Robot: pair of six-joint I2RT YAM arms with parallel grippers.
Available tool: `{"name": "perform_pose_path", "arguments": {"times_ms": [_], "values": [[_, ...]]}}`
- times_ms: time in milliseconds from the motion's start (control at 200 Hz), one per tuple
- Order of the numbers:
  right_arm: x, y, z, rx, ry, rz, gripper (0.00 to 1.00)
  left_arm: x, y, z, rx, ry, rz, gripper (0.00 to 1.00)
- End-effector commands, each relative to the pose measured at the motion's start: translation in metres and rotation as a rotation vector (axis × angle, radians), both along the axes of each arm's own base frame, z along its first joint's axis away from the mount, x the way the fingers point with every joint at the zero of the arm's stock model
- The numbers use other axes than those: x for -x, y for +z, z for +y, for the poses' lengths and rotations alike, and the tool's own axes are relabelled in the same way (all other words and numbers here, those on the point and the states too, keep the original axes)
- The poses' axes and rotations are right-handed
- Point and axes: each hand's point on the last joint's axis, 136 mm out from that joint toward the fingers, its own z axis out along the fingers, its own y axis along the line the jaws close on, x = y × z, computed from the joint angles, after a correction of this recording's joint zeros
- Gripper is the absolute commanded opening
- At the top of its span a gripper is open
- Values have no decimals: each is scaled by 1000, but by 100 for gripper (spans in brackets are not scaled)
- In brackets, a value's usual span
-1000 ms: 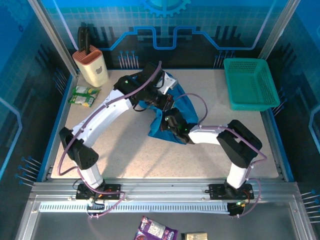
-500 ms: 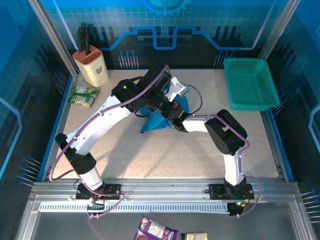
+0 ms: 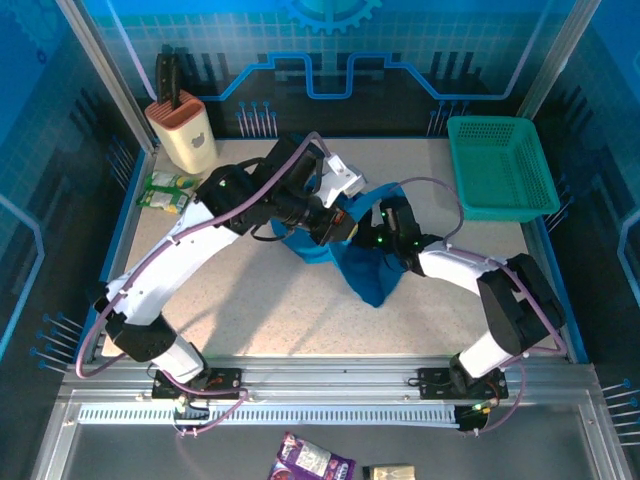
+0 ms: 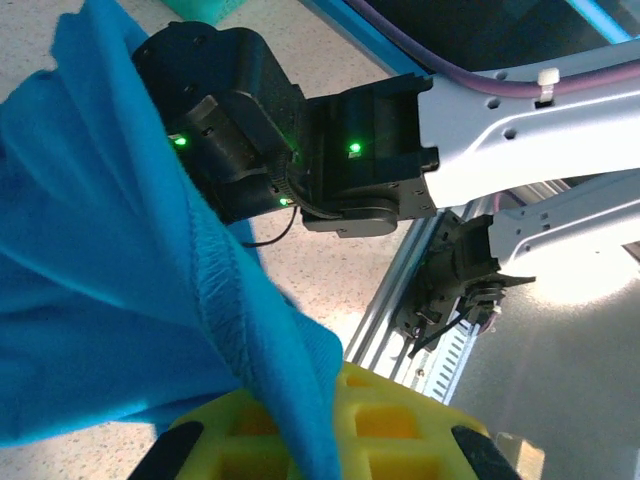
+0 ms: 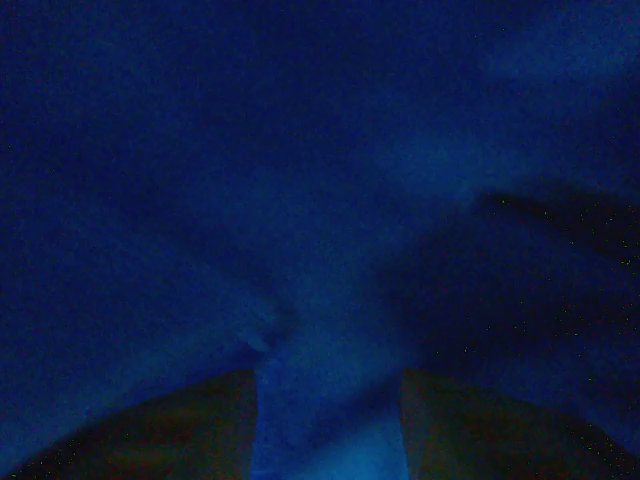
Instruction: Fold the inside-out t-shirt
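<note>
Hanging bunched over the middle of the table (image 3: 300,315), the t-shirt (image 3: 366,272) tapers downward to a point. Your left gripper (image 4: 320,440) is pressed together on a hemmed fold; cloth lies between the fingers (image 5: 150,440) of your right gripper (image 5: 328,425), though whether they pinch it cannot be told.
</note>
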Motion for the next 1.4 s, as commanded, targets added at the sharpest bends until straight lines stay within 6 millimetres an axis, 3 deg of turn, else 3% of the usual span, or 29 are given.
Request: {"name": "perform_pose_path", "arguments": {"times_ms": [0, 170, 355, 600, 780, 875, 1001, 1181, 1246, 1396], "values": [[15, 14, 36, -175, 142, 28, 43, 14, 3, -11, 47, -61, 36, 0], [10, 20, 98, -306, 294, 65, 42, 18, 7, -26, 81, -92, 47, 0], [-3, -22, 138, -262, 289, 131, 45, 30, 26, -42, 131, -142, 13, 0], [-32, -74, 159, -179, 177, 191, 58, 52, 75, -40, 266, -190, -48, 0], [-45, -93, 177, -112, 169, 209, 75, 75, 118, -23, 399, -215, -90, 0], [-45, -104, 182, -14, 165, 213, 82, 79, 127, -12, 420, -197, -119, 0], [-50, -122, 155, 172, 67, 244, 78, 69, 126, 6, 381, -92, -179, 0], [-37, -120, 79, 235, -21, 310, 30, 21, 108, 49, 228, 211, -309, 0], [-23, -109, 50, 259, -9, 327, 16, -5, 88, 67, 151, 331, -319, 0], [14, -84, 9, 287, 78, 380, 3, -69, 18, 117, -7, 596, -234, 0]]}}
